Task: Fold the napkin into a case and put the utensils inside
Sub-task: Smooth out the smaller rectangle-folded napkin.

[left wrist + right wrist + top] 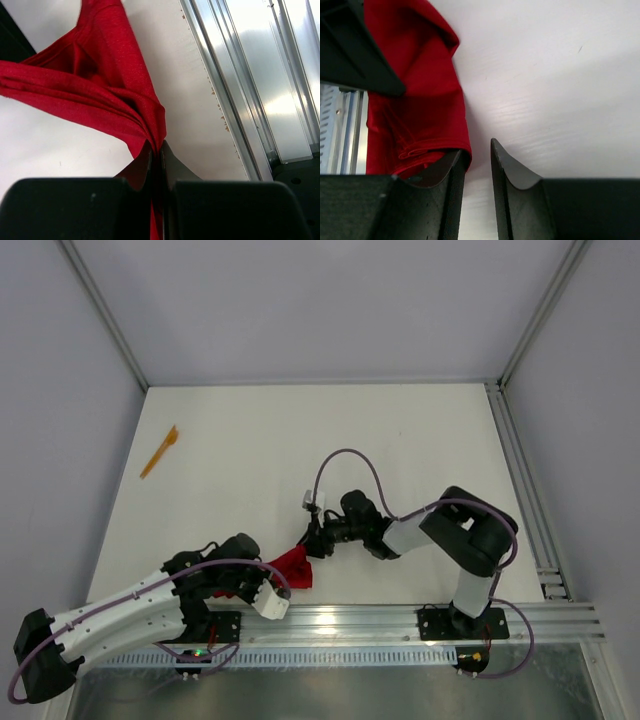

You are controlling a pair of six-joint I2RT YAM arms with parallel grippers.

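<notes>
The red napkin (pixel 295 567) lies bunched on the white table near the front edge, between the two grippers. My left gripper (pixel 278 573) is shut on one corner of it; in the left wrist view the cloth (pixel 107 85) is pinched between the closed fingertips (pixel 156 148) and stretches away in folds. My right gripper (pixel 312 543) sits at the napkin's far side, jaws a little apart with bare table between them (pixel 479 150); the cloth's hem (pixel 420 110) lies against the outside of its left finger. One orange utensil (pixel 158 452) lies far back left; any other is out of view.
An aluminium rail (pixel 400 618) runs along the table's near edge, close beside the left gripper (pixel 260 75). A second rail (pixel 520 480) runs along the right side. Grey walls enclose the table. The left gripper's dark finger (pixel 355 50) shows in the right wrist view.
</notes>
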